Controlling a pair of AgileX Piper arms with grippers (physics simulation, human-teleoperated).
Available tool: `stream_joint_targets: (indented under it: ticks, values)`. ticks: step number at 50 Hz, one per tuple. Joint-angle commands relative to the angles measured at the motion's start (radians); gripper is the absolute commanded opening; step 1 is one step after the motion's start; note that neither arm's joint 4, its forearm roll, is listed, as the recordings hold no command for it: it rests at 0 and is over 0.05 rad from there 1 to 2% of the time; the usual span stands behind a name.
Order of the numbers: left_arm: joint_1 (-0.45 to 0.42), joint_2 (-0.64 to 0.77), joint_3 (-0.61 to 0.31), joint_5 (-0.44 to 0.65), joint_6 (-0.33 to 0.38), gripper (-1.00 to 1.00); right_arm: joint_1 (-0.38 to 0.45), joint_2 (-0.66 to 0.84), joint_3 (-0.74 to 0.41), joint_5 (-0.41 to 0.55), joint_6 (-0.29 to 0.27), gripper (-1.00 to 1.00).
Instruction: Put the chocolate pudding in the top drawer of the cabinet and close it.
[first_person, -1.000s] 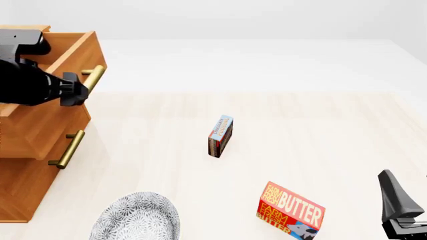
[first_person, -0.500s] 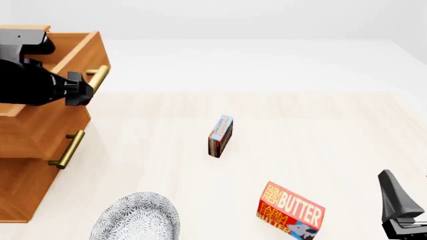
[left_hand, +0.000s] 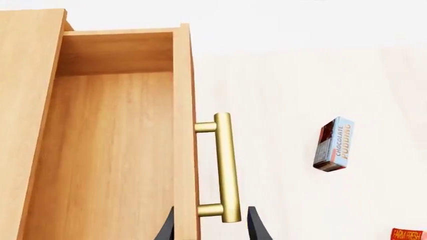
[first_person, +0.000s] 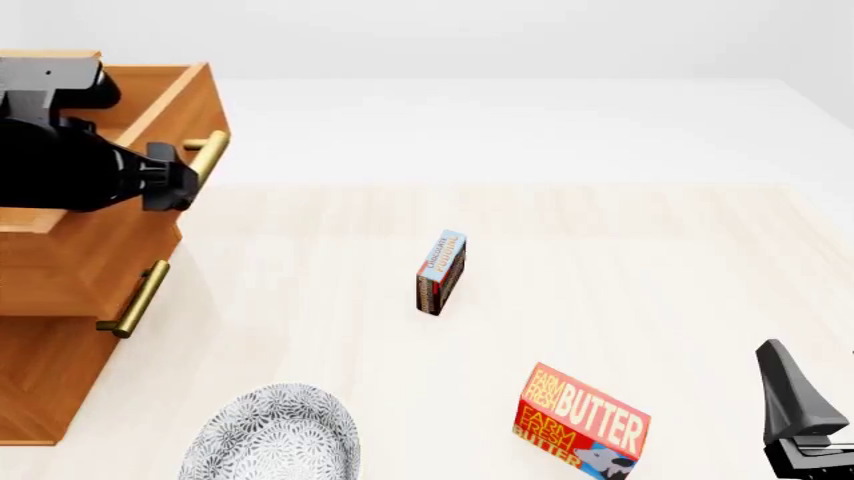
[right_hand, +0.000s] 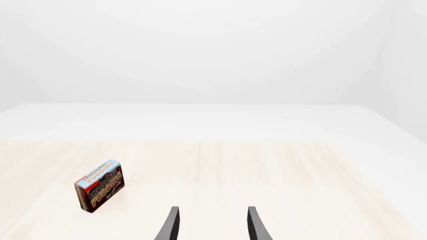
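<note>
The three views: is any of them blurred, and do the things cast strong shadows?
Front view: sharp, the butter box lettering readable, only faint soft shadows. Left wrist view: crisp, mild sheen on the drawer handle. Right wrist view: sharp, the pudding box clear, far background a flat pale white.

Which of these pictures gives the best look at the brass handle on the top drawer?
The left wrist view: the handle shows whole, both posts visible. In the front view the handle is small and partly hidden behind the left arm. The right wrist view misses it entirely.
</note>
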Motion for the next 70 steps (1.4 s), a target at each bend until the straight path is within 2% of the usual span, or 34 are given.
stream_joint_targets:
  ticks: [1,70]
  values:
    - [-0.048,0.012,0.059,-0.005,0.066,1.00,0.000,0.000,0.000,0.000,0.000,1.00]
    - [-0.177,0.010,0.098,-0.076,0.025,1.00,0.000,0.000,0.000,0.000,0.000,1.00]
